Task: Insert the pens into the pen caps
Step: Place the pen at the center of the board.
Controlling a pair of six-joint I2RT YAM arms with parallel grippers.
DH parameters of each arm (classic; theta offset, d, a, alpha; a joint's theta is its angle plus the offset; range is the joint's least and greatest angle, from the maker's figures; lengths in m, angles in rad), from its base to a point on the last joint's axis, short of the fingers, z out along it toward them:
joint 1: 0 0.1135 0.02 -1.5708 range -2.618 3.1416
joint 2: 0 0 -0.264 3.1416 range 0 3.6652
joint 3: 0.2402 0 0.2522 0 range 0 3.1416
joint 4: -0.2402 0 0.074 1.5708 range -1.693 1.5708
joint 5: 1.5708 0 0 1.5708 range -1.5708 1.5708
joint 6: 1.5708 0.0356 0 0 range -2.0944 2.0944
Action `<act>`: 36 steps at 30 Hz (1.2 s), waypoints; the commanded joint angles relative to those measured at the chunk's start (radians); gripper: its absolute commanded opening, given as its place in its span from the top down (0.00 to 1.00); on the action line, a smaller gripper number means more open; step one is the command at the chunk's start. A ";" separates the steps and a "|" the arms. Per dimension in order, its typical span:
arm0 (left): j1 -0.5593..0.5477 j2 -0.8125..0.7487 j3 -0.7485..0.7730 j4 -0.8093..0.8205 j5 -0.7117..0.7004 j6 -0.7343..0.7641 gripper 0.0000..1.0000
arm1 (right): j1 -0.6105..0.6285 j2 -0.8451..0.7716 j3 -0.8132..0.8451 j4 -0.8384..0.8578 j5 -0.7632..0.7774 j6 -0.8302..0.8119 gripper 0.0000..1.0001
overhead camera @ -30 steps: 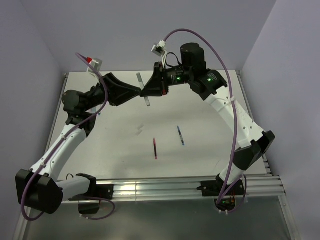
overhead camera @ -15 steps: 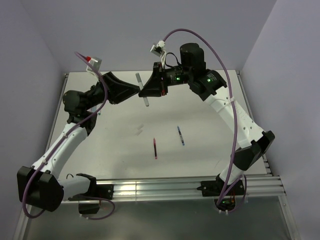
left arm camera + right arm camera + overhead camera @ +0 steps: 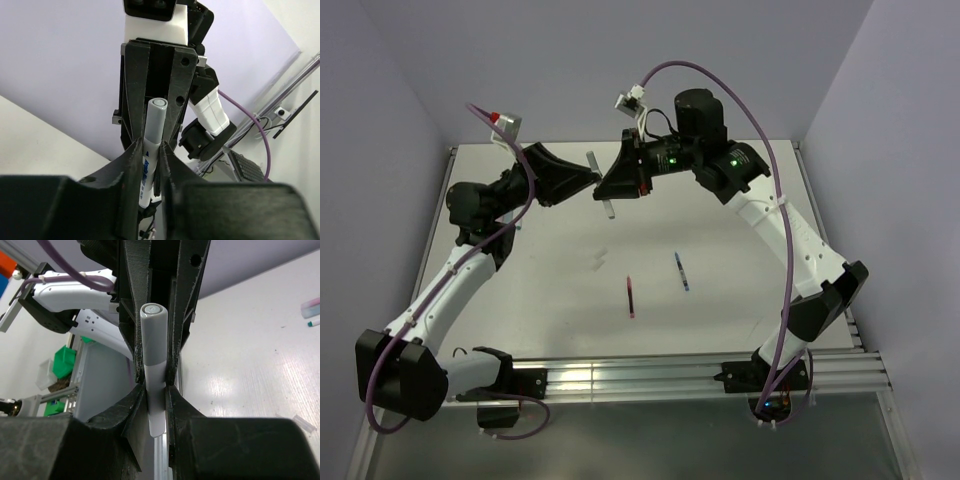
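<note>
2 grippers face to face, upper centre of the top view.
Both the left gripper (image 3: 148, 172) and right gripper (image 3: 156, 402) pinch 1 white pen (image 3: 155, 381) with grey cap (image 3: 152, 335); red pen (image 3: 631, 297) lies lower.

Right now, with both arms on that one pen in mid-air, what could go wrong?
1. The left fingers and right fingers both clamp the white pen with a grey cap; any uneven pull could bend it or twist it loose.
2. It hangs above the pale table, so a slip would drop it.
</note>
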 commanded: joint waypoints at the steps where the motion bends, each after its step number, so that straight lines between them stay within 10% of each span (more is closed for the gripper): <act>1: 0.001 0.002 -0.002 0.051 -0.020 -0.014 0.80 | 0.010 -0.038 -0.006 0.033 -0.020 0.003 1.00; 16: -0.010 0.005 -0.023 0.094 0.005 -0.056 1.00 | 0.010 -0.029 -0.008 0.038 -0.004 0.002 0.99; 20: 0.010 -0.001 -0.002 -0.003 0.031 0.004 1.00 | 0.006 -0.035 -0.025 0.035 0.008 -0.004 0.77; 28: 0.094 -0.006 0.163 -0.755 0.066 0.508 1.00 | -0.043 -0.095 -0.127 0.027 0.066 -0.021 0.03; 36: 0.127 0.149 0.533 -1.482 -0.310 1.062 1.00 | -0.109 -0.135 -0.170 -0.116 0.275 -0.173 0.00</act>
